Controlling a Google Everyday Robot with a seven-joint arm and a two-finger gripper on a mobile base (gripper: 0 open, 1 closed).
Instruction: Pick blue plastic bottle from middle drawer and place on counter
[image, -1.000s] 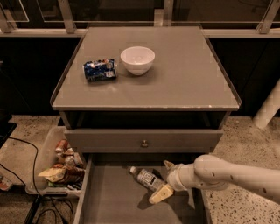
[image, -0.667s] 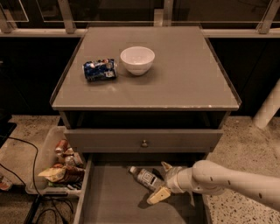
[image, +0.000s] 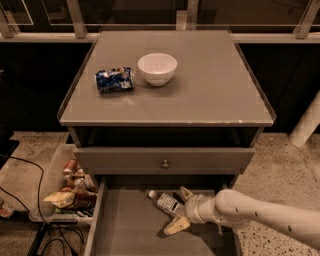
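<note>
Grasp step in hand. Nearest: the middle drawer (image: 125, 227) is standing pulled out. One gripper (image: 182, 210) is reaching in from the right, fingers spread, straddling the right end of the one blue plastic bottle (image: 164, 201), which is lying on its side on the drawer floor, not yet pinched. Next move, I judge: closing on the body, then lifting past the drawer front (image: 125, 160) above. Farther: the counter (image: 210, 95) is carrying one crushed can (image: 114, 80) and one white bowl (image: 157, 68).

One bottle (image: 166, 202), one can (image: 114, 80), one bowl (image: 157, 68) (one gripper (image: 181, 210), in drawer (image: 127, 227)).

Glossy plastic hand (image: 180, 210) in matt drawer (image: 129, 226)
</note>
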